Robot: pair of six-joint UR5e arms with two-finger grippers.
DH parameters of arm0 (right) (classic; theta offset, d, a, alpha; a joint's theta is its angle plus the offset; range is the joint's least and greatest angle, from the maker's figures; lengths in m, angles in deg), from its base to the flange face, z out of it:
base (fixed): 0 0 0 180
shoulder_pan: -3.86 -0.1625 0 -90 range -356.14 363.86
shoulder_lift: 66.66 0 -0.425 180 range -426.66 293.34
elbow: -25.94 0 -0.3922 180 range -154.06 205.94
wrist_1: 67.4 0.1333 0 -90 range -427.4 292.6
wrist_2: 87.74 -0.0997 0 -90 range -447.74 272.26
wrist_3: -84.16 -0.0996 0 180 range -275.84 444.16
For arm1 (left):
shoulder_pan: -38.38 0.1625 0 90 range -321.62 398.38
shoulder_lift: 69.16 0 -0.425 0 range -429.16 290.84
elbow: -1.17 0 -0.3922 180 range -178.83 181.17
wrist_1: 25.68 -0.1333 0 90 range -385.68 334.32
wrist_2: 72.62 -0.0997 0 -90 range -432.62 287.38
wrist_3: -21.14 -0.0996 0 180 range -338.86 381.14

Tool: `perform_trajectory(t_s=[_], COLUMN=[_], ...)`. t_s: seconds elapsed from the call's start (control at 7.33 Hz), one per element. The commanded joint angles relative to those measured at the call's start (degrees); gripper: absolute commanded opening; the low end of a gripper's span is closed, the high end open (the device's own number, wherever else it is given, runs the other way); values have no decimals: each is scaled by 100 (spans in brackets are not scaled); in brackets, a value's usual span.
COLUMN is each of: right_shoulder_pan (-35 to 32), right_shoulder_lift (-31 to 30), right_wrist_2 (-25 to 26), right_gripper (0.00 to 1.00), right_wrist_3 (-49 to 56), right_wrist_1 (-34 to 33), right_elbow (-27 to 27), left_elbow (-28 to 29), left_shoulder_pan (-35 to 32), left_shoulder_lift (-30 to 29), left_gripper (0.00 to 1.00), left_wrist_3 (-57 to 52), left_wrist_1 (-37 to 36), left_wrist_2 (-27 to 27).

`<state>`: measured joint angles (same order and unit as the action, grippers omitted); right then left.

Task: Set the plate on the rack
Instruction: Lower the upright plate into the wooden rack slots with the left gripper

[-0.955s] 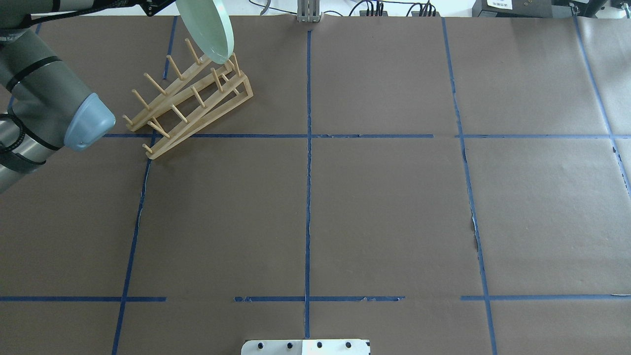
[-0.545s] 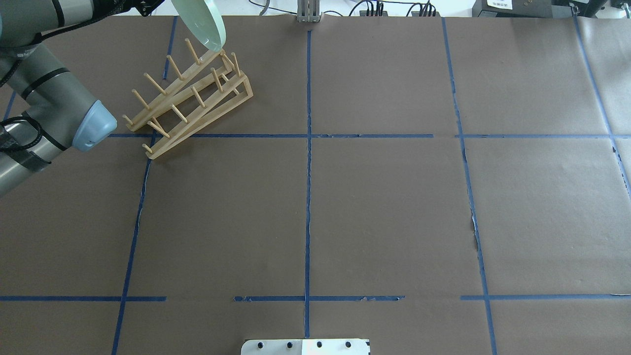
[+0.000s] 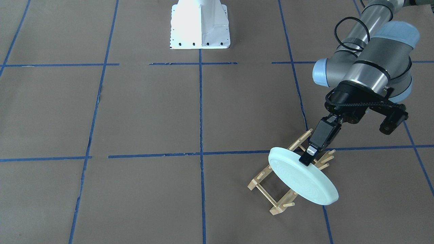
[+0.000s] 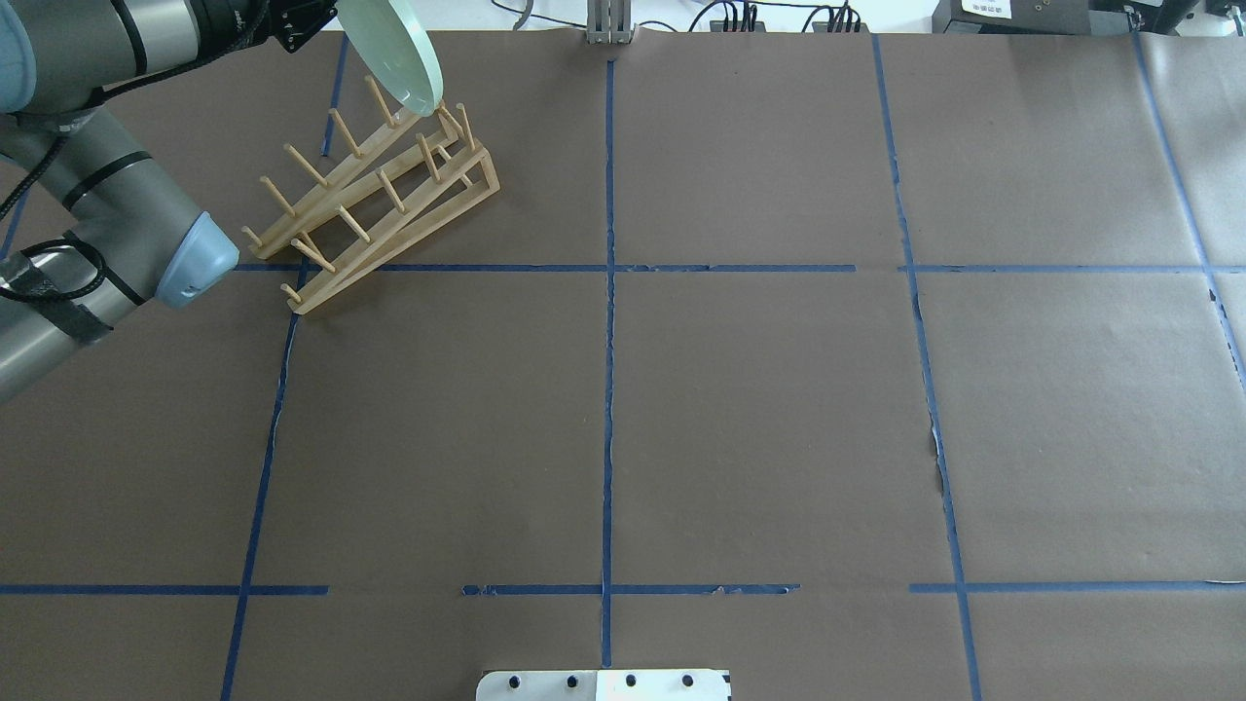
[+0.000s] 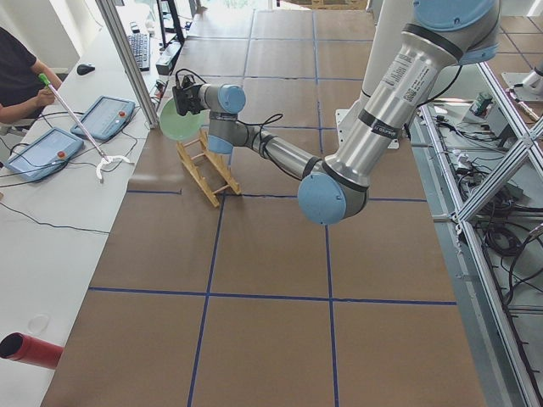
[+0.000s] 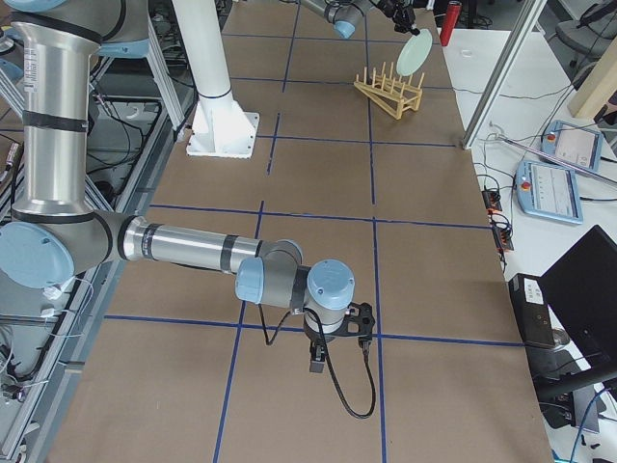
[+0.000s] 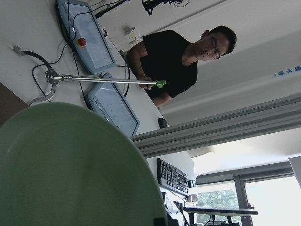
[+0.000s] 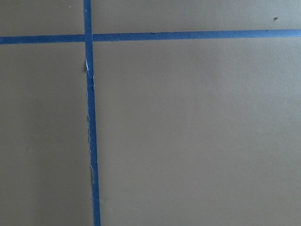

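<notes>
My left gripper (image 3: 307, 158) is shut on the rim of the pale green plate (image 3: 305, 181). It holds the plate tilted, almost on edge, just above the far end of the wooden rack (image 3: 278, 207). In the overhead view the plate (image 4: 394, 49) hangs over the rack's (image 4: 380, 195) last pegs, and I cannot tell whether they touch. The plate (image 7: 70, 169) fills the lower left of the left wrist view. My right gripper (image 6: 316, 365) shows only in the exterior right view, low over the table, and I cannot tell if it is open or shut.
The white robot base (image 3: 200, 25) stands at the table's middle edge. Beyond the rack is an operators' bench with tablets (image 5: 102, 114) and a seated person (image 7: 174, 61) holding a grabber stick. An aluminium post (image 5: 127, 59) stands beside the rack.
The plate has come down a little, staying over the rack's far end. The left arm's elbow has swung a little to the right.
</notes>
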<state>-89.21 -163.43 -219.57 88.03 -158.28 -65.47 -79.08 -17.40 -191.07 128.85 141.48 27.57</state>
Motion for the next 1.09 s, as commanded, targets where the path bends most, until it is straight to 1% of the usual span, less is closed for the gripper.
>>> perform_trajectory(t_s=[0.0, 0.27, 0.41, 0.55, 0.95], right_shoulder_pan=[0, 0, 0, 0, 0], right_shoulder_lift=[0, 0, 0, 0, 0], right_wrist_2=[0, 0, 0, 0, 0], right_gripper=[100, 100, 100, 100, 100], right_wrist_3=[0, 0, 0, 0, 0], right_wrist_1=[0, 0, 0, 0, 0], right_elbow=[0, 0, 0, 0, 0], left_elbow=[211, 291, 317, 404, 493], left_shoulder_pan=[129, 234, 383, 410, 428], left_shoulder_lift=[-8, -16, -8, -25, -17], left_gripper=[0, 0, 0, 0, 0], left_wrist_3=[-48, -275, -286, -295, -312], left_wrist_1=[115, 115, 124, 124, 133], left_wrist_2=[-26, -26, -122, -218, -219])
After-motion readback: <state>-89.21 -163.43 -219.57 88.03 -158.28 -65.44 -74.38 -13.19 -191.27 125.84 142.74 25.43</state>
